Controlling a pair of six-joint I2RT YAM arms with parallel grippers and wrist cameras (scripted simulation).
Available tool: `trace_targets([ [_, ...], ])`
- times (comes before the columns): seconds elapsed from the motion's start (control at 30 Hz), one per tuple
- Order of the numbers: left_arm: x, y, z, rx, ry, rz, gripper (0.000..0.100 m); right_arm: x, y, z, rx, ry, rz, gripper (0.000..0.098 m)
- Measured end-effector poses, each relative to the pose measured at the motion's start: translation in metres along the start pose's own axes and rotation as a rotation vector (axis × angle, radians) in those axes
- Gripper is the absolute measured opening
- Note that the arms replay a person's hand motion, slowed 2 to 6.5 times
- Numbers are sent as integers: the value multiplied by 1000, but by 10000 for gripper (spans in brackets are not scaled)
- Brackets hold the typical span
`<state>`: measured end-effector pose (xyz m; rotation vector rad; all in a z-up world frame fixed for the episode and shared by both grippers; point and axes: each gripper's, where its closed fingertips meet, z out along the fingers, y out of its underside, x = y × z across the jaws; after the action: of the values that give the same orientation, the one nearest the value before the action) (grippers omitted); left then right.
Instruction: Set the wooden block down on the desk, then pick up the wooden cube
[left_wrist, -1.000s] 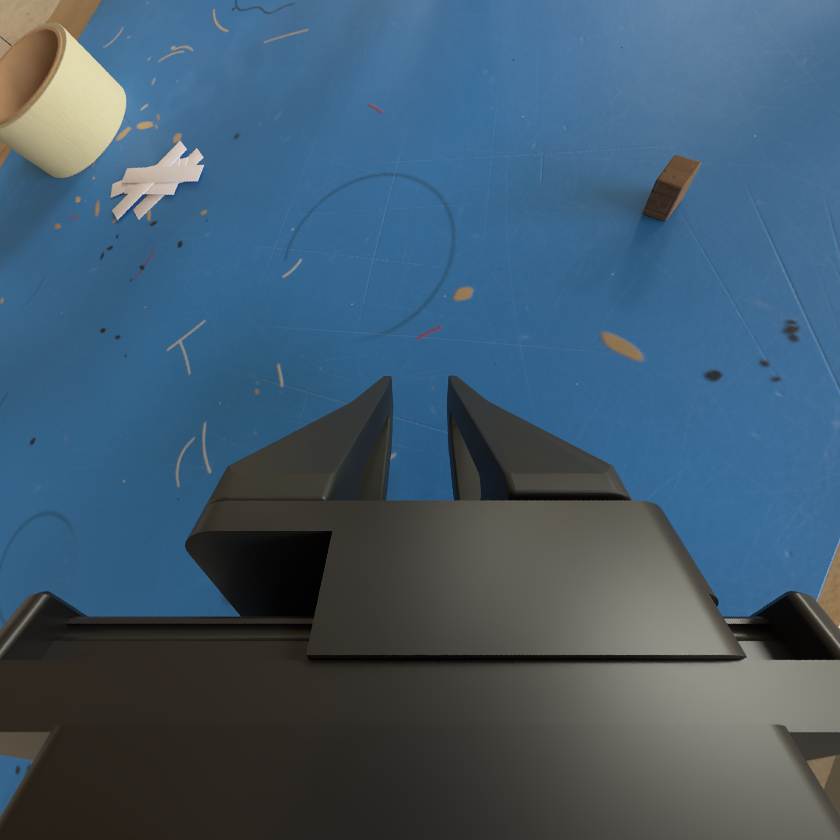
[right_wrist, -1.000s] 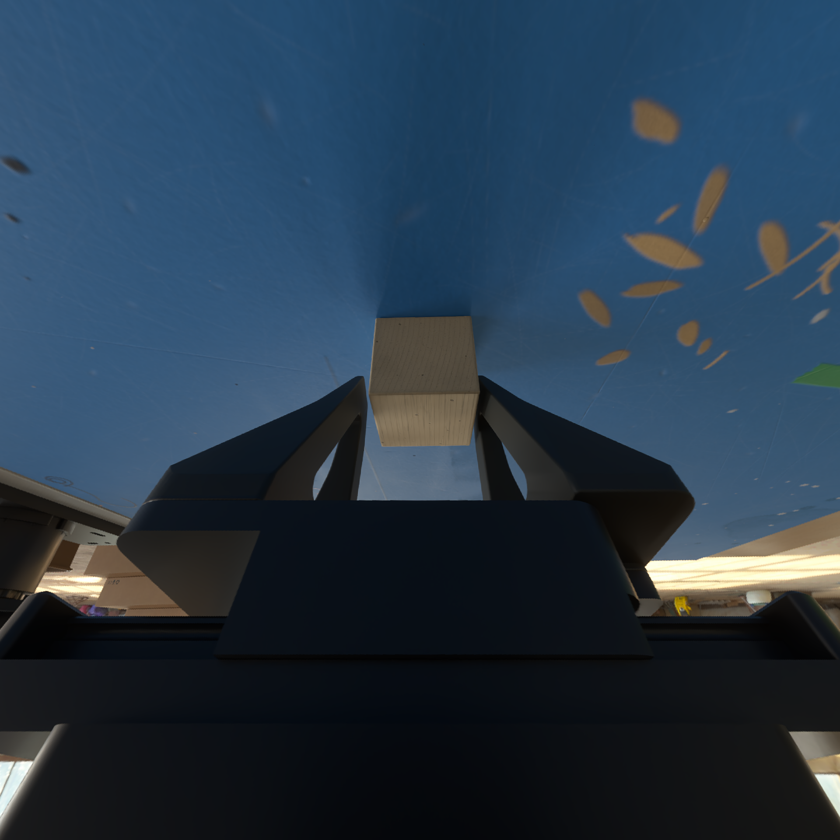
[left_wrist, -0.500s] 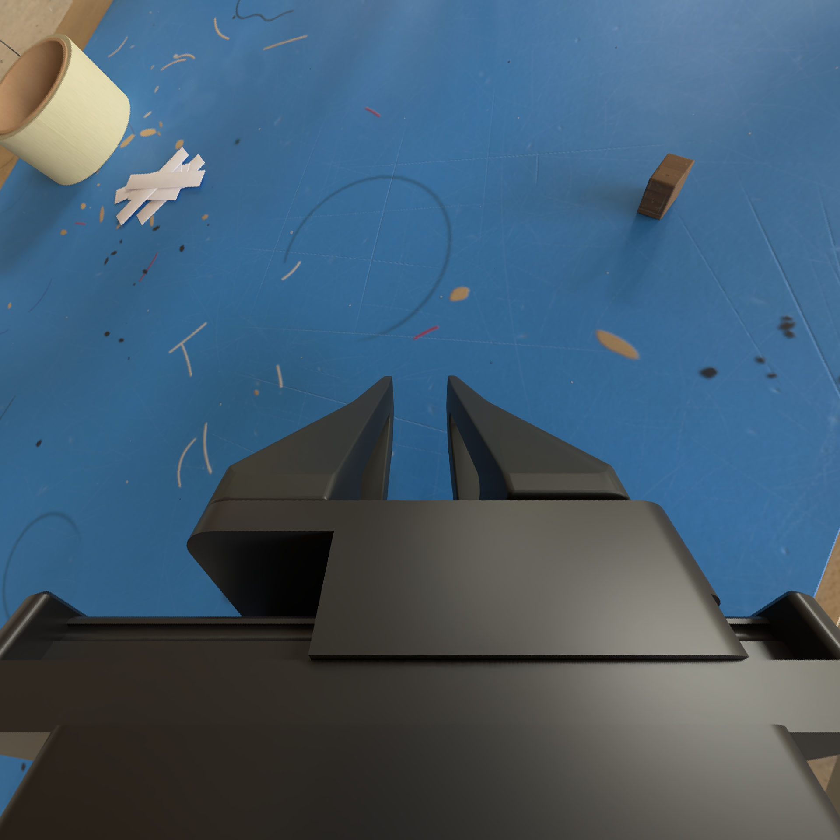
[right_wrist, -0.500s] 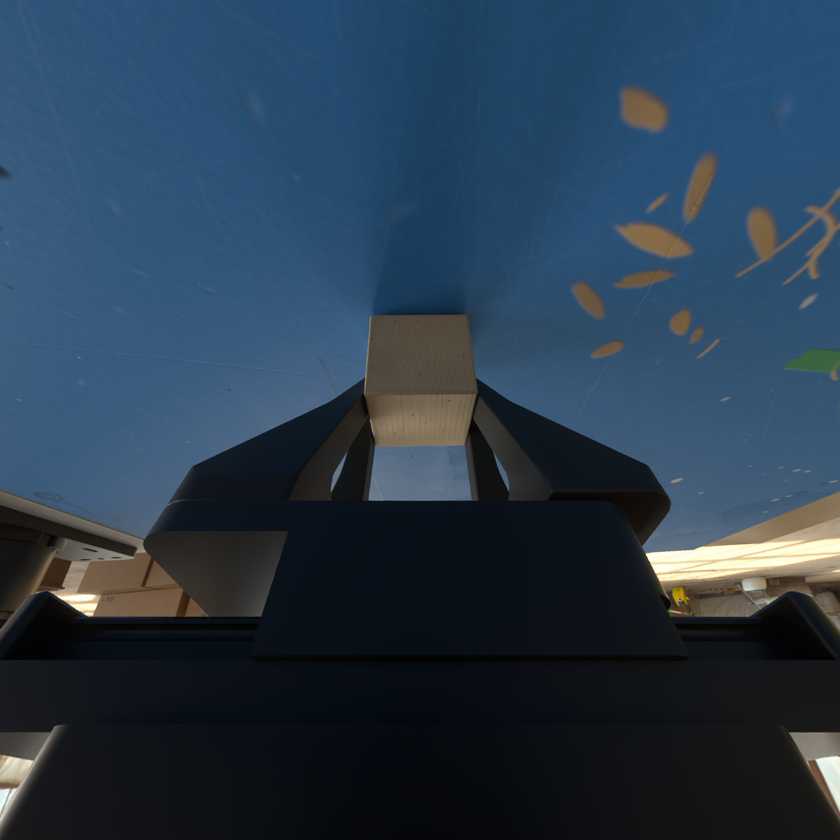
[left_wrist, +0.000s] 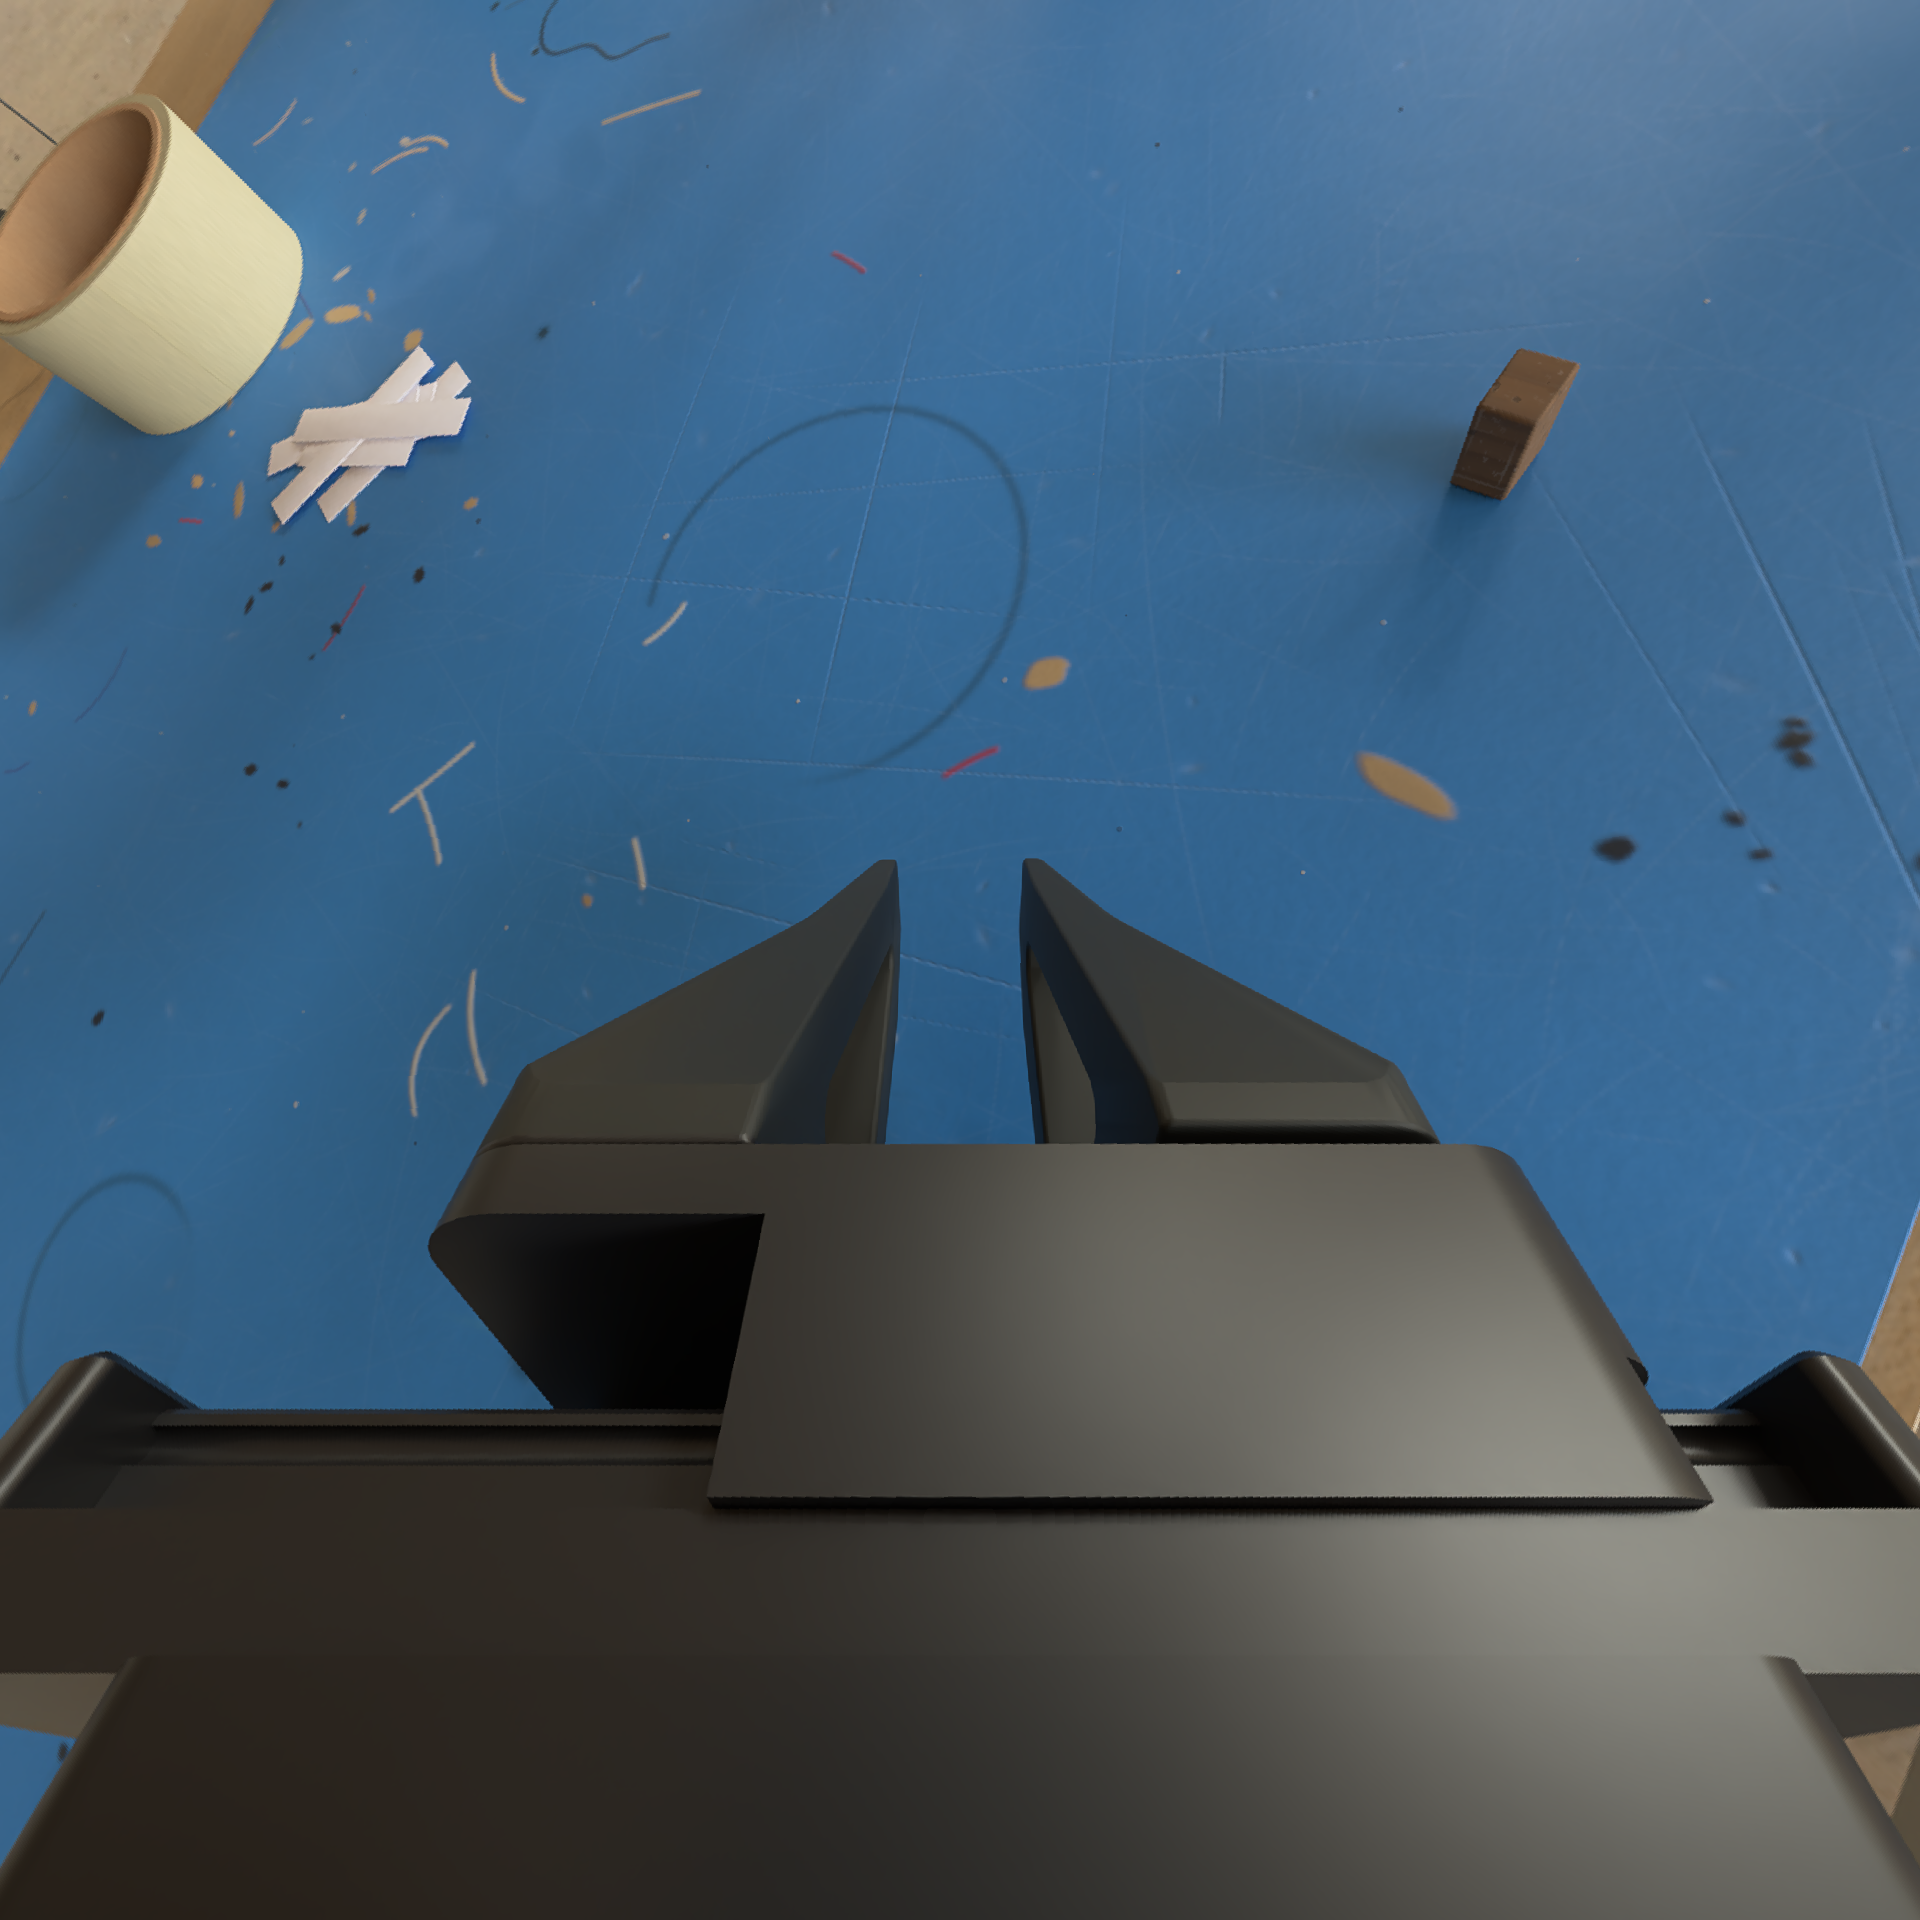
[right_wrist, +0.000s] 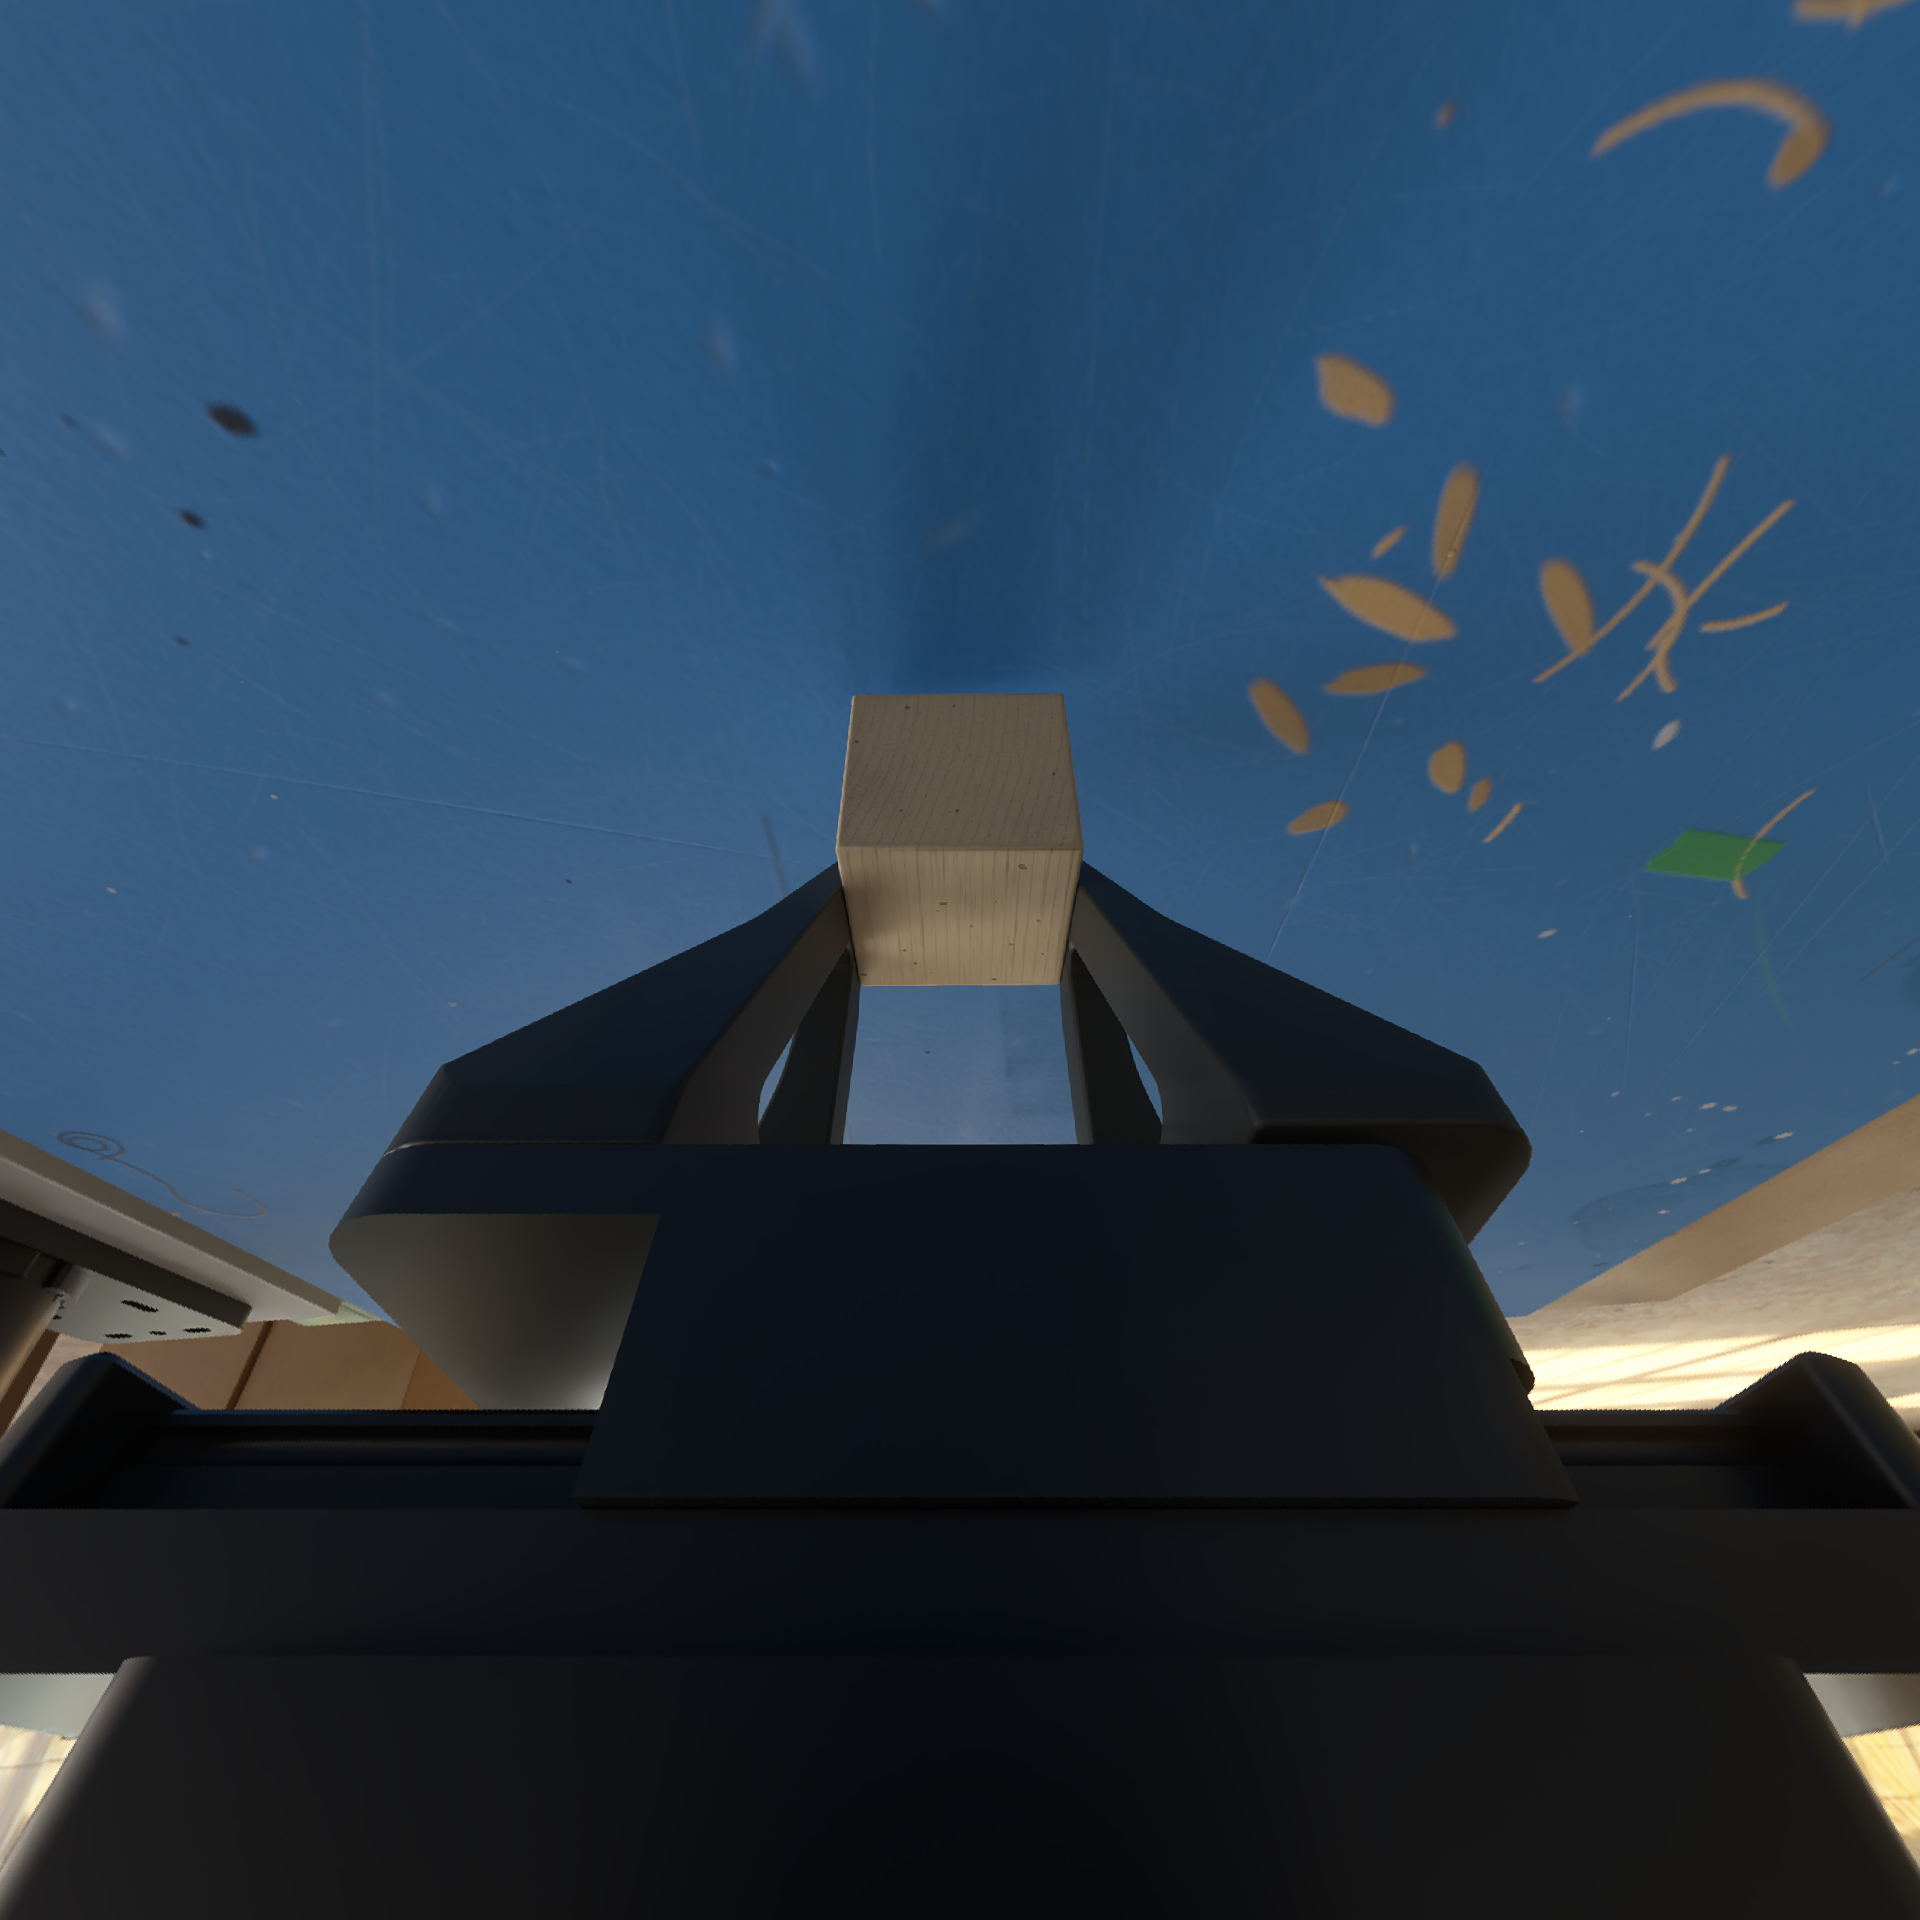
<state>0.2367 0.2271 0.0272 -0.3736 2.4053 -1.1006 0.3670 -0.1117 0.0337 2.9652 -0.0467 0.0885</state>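
Note:
My right gripper is shut on the pale wooden cube, gripped by its left and right sides at the fingertips, a little above the blue mat. A soft shadow lies on the mat beyond the cube. The dark brown wooden block lies on the mat by itself, far ahead and to the right of my left gripper. The left gripper is empty, its fingers nearly together with a narrow gap, hovering above the mat.
A roll of cream tape stands at the mat's far left edge, with white paper strips beside it. Wood chips and dark specks dot the mat. A green patch lies right of the cube. The bare wooden desk edge shows at lower right.
My right gripper closed its fingers onto the cube and raised it off the mat. The left gripper rose slightly, so the block and tape look farther away.

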Motion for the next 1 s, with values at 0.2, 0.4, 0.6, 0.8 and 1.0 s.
trace_targets([
  [0.2,0,0,0,0,0,1,196,-2,-2,-1,21,-11,-6,318],
  [0.4,0,0,0,0,0,1,196,-7,-11,-9,88,-36,-18,318],
  [0.6,0,0,0,0,0,1,196,-14,-20,-22,167,-40,-22,318],
  [0.8,0,0,0,1,-1,2,196,-27,-31,-33,229,-56,-50,318],
  [1.0,1,0,0,3,-2,6,195,-42,-44,-40,299,-100,-73,318],
])
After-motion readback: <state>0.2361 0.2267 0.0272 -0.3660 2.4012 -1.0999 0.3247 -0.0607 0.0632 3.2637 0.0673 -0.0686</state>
